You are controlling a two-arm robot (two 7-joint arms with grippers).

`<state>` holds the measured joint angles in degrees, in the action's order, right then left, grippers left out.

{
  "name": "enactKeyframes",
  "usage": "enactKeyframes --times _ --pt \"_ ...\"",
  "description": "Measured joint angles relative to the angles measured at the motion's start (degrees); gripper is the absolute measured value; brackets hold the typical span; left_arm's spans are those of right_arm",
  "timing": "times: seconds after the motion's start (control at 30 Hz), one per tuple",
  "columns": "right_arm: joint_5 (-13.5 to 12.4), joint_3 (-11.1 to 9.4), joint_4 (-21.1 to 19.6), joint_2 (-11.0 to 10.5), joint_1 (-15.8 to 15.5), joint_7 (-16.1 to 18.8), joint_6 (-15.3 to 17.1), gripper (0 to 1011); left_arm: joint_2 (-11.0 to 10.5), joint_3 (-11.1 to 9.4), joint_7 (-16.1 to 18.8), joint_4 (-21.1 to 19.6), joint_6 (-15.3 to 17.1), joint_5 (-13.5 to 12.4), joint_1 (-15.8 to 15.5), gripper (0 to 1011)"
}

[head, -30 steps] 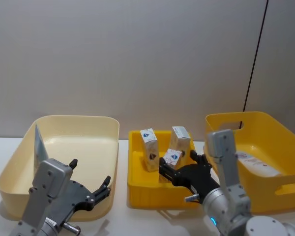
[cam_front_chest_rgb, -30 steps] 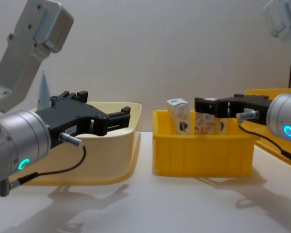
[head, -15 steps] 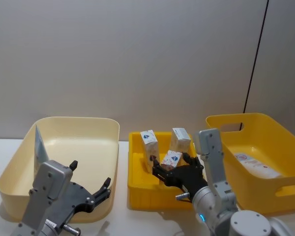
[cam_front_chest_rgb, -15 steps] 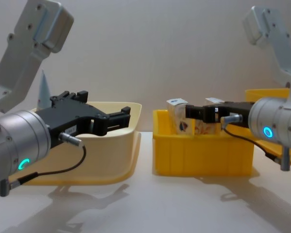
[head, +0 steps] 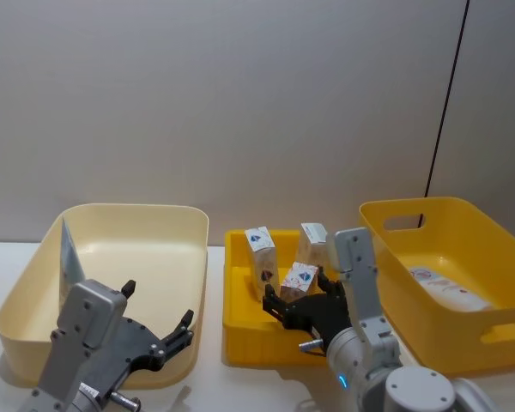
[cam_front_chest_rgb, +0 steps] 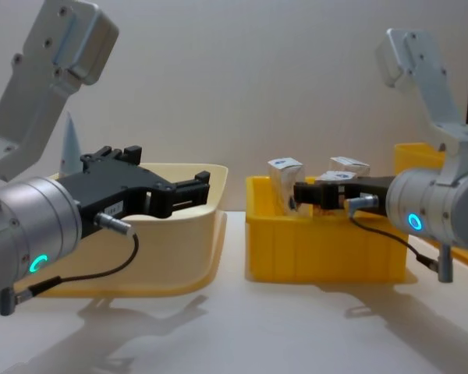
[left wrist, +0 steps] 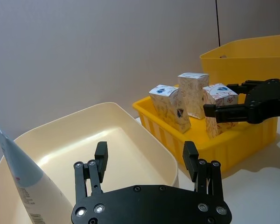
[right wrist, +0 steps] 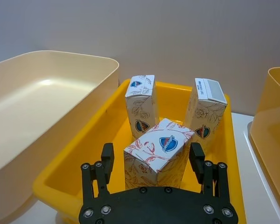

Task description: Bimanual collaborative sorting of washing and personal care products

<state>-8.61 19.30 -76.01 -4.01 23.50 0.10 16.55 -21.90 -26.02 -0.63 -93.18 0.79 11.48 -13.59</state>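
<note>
Three small white cartons stand in the middle yellow bin (head: pixel 240 319): one upright at the left (head: pixel 260 249), one upright at the back (head: pixel 313 240), one tilted at the front (head: pixel 299 277). My right gripper (right wrist: pixel 151 156) is open, and the tilted carton (right wrist: pixel 158 149) sits between its fingers without a visible grip. A pale-blue tube (head: pixel 69 253) leans in the cream tub (head: pixel 137 215). My left gripper (head: pixel 159 333) hangs open over the tub's near rim, holding nothing. Another tube (head: pixel 446 287) lies in the right yellow bin (head: pixel 485 225).
The three containers stand in a row on the white table (cam_front_chest_rgb: pixel 234 327), with narrow gaps between them. A grey wall rises close behind. Bare table lies in front of the bins.
My right gripper has slid leftward along the middle bin and now straddles the tilted carton. The left arm and the cartons have not visibly moved.
</note>
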Motion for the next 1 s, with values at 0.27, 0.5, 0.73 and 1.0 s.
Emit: enactKeyframes --times 0.27,0.5,0.73,1.0 --pt "0.56 -0.05 1.34 0.80 0.47 -0.71 0.31 1001 0.00 0.00 0.00 0.00 0.00 0.00 0.00 1003" --pt "0.88 -0.09 1.90 1.16 0.67 -0.96 0.42 893 0.00 0.00 0.00 0.00 0.00 0.00 0.00 1003" --pt "1.02 -0.13 2.23 1.35 0.77 -1.18 0.49 701 0.00 0.00 0.00 0.00 0.00 0.00 0.00 1003" --pt "1.12 -0.14 2.43 1.47 0.83 -1.26 0.53 515 0.01 0.00 0.00 0.00 0.00 0.00 0.00 1003"
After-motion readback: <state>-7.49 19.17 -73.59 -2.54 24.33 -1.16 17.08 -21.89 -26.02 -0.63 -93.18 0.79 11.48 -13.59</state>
